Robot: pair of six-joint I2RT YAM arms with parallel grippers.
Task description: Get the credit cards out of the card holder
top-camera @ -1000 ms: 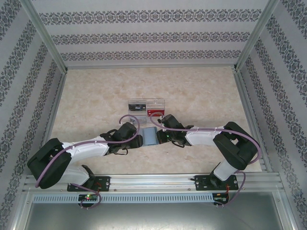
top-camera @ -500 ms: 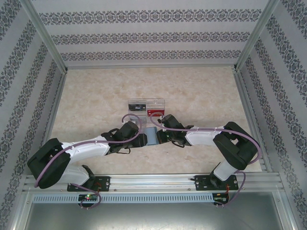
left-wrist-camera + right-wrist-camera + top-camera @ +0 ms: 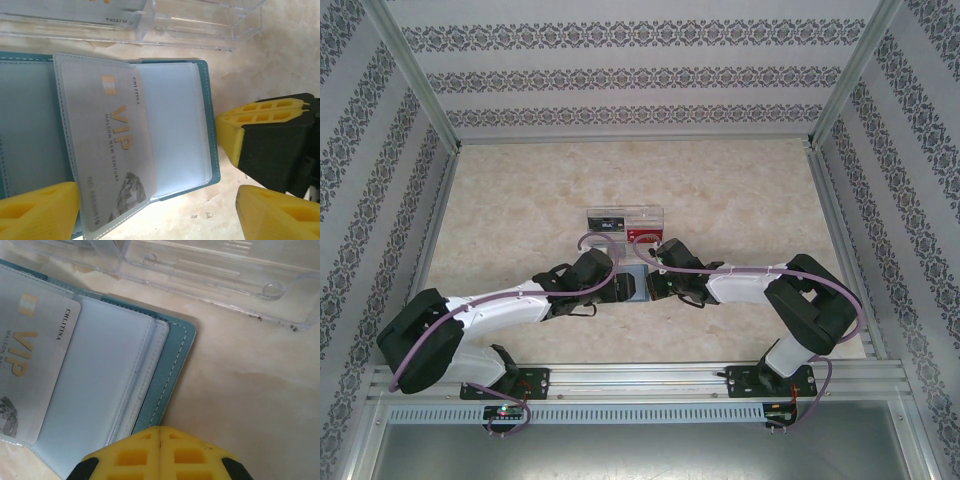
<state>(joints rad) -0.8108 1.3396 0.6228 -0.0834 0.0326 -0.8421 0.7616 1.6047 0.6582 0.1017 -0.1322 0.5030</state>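
Note:
The teal-blue card holder [image 3: 207,125] lies open on the table between my two grippers [image 3: 637,280]. A clear sleeve page stands lifted from it, and inside sits a silver credit card with gold VIP lettering [image 3: 117,145], also seen in the right wrist view [image 3: 30,350]. My left gripper [image 3: 157,212] is open, with its yellow fingers [image 3: 42,210] wide apart on either side of the holder's near edge and nothing between them. My right gripper [image 3: 160,432] is shut, its joined yellow tips at the holder's right cover edge [image 3: 172,365].
A clear plastic tray [image 3: 625,219] with compartments stands just beyond the holder [image 3: 200,22] [image 3: 225,275]. A card [image 3: 107,17] lies in its left part. Metal frame rails and patterned walls ring the beige table [image 3: 520,210].
My left gripper has opened wider and slid right, over the holder's left half. The right arm has stayed where it was.

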